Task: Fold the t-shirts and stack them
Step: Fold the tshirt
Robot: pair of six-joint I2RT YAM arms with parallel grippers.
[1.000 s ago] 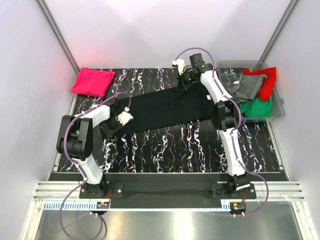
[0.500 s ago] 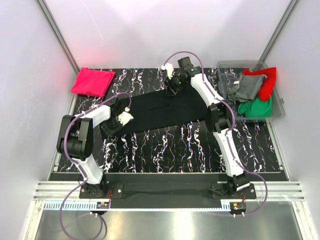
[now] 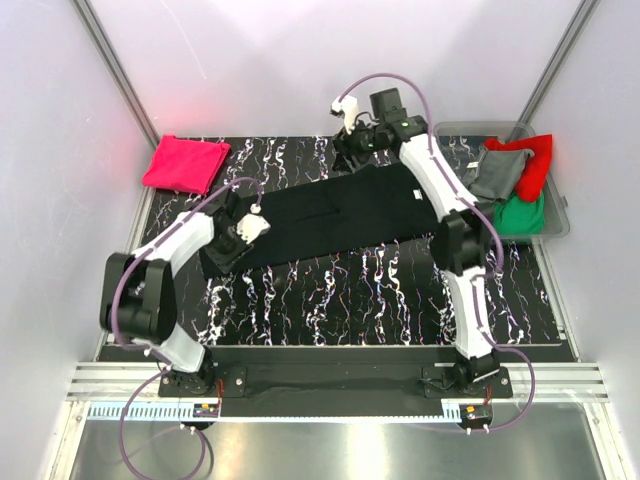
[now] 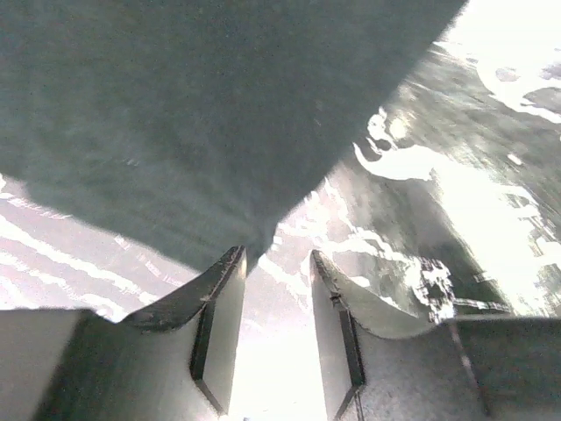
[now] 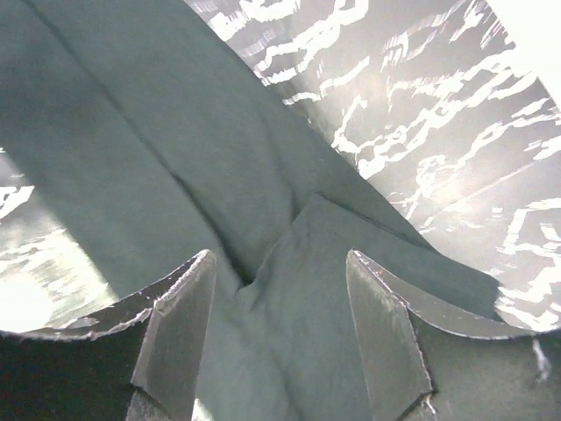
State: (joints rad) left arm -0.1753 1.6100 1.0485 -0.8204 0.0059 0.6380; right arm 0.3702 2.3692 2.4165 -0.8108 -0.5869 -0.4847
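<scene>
One black tee lies as a long strip across the middle of the counter. A bin at the far right corner holds a grey tee, a red tee and a green tee, and a pink-red tee sits in the far left corner. Left hand (at the strip's left end) is part-open, right hand over its far edge is wide open, both empty.

The large flat-spread cloth t-shirt is plain black; the folded cloth t-shirt is pink-red; the slab tabletop is black with white marble veining; the see-through plastic bin is grey-tinted, holding a crumpled red t-shirt, a crumpled grey t-shirt and a crumpled green t-shirt; the left jointed arm and right jointed arm are white with black joints
</scene>
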